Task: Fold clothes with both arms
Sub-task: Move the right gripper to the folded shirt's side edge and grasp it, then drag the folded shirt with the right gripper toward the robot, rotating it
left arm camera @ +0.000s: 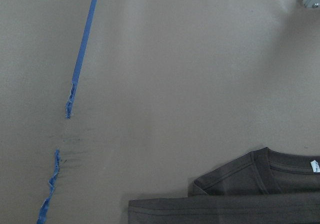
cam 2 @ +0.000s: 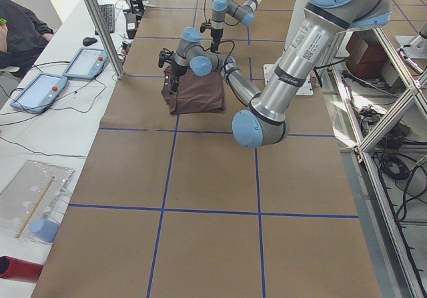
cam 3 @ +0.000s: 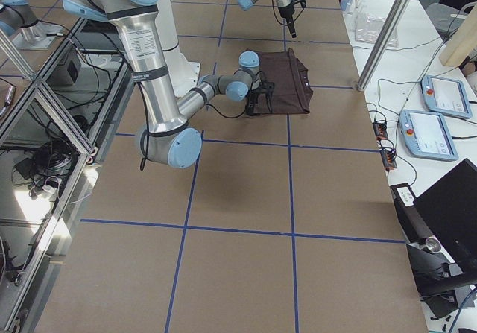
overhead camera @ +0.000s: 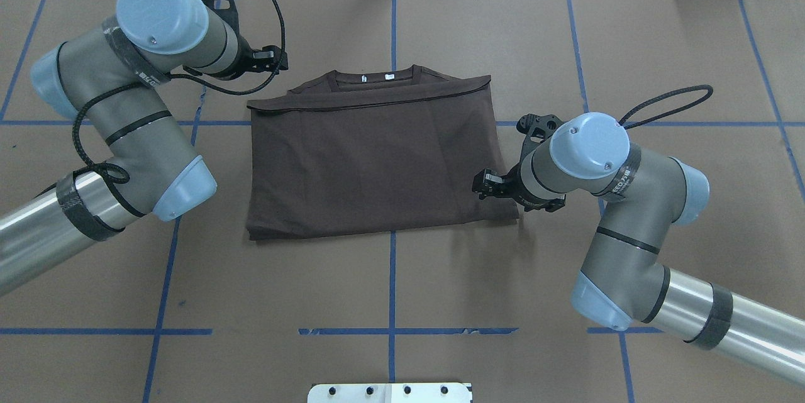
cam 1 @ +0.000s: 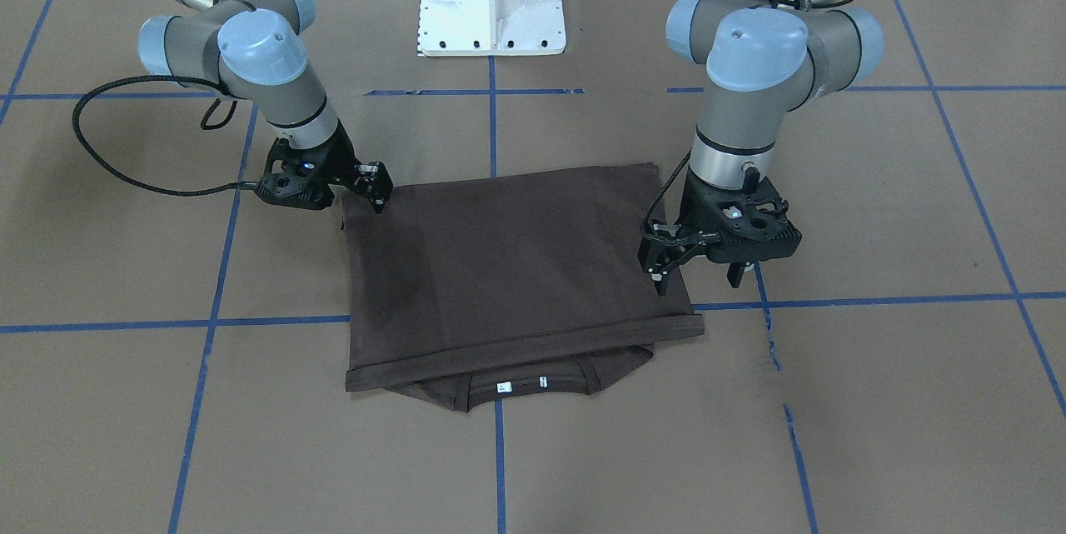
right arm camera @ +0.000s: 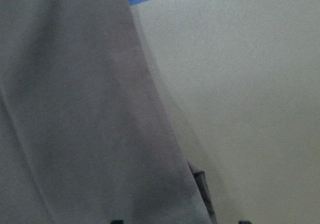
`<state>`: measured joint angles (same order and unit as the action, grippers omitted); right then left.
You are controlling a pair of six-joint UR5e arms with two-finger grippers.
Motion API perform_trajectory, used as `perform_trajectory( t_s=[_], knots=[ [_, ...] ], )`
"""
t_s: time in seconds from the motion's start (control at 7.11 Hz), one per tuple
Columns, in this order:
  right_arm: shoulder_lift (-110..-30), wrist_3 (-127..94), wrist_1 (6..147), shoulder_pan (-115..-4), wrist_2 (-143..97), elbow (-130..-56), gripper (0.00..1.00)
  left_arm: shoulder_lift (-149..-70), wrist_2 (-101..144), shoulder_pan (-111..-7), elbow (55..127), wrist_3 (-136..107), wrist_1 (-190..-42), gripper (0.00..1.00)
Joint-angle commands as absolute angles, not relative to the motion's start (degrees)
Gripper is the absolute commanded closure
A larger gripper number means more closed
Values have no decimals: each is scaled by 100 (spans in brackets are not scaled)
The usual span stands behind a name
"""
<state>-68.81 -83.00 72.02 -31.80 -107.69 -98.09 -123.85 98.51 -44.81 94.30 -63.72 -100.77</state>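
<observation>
The dark brown T-shirt [cam 1: 516,267] lies flat on the table, folded into a rectangle. Its hem edge lies over the chest, and the ribbed collar with the white tag [cam 1: 503,386] peeks out on the far side. It also shows in the overhead view [overhead camera: 371,164]. My left gripper [cam 1: 698,276] is open and empty, raised beside the shirt's far left corner [overhead camera: 272,60]. Its wrist view shows the collar corner [left arm camera: 260,184] from above. My right gripper [cam 1: 379,192] is low at the shirt's near right edge [overhead camera: 484,184], jaws apart. Cloth [right arm camera: 75,108] fills about the left half of its wrist view.
The white pedestal base [cam 1: 491,1] stands at the robot's side of the table. Blue tape lines [overhead camera: 392,277] cross the brown table cover. A side table with tablets [cam 2: 40,91] and cables runs along the far edge. A person [cam 2: 17,25] sits there.
</observation>
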Motion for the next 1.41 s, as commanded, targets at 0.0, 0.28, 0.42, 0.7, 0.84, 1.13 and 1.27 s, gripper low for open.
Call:
perform_trajectory(
  t_s=[0.0, 0.28, 0.42, 0.7, 0.84, 1.13, 1.27],
  knots=[
    [-6891, -8245, 7198, -3190, -10731, -9773, 90, -12384, 9844, -4482, 9448, -6372, -10072, 0],
    [-6934, -8209, 7190, -3190, -10792, -9800, 100, -12384, 9844, -4482, 9448, -6381, -10072, 0],
    [-6961, -8122, 7189, -3199, -10828, -9843, 100, -12384, 9835, -4482, 9440, -6381, -10072, 0],
    [-7607, -8112, 7190, -3034, -10785, -10481, 100, -12384, 9844, -4482, 9448, -6390, -10072, 0],
    [-8203, -8121, 7189, -2728, -10715, -11016, 100, -12384, 9844, -4482, 9457, -6407, -10072, 0],
    [-9652, -8182, 7181, -1833, -10389, -12315, 100, -12384, 9844, -4474, 9527, -6521, -10072, 0],
    [-10329, -8331, 7181, -1167, -10276, -12862, 100, -12384, 9844, -4465, 9553, -6582, -10072, 0]
  ],
)
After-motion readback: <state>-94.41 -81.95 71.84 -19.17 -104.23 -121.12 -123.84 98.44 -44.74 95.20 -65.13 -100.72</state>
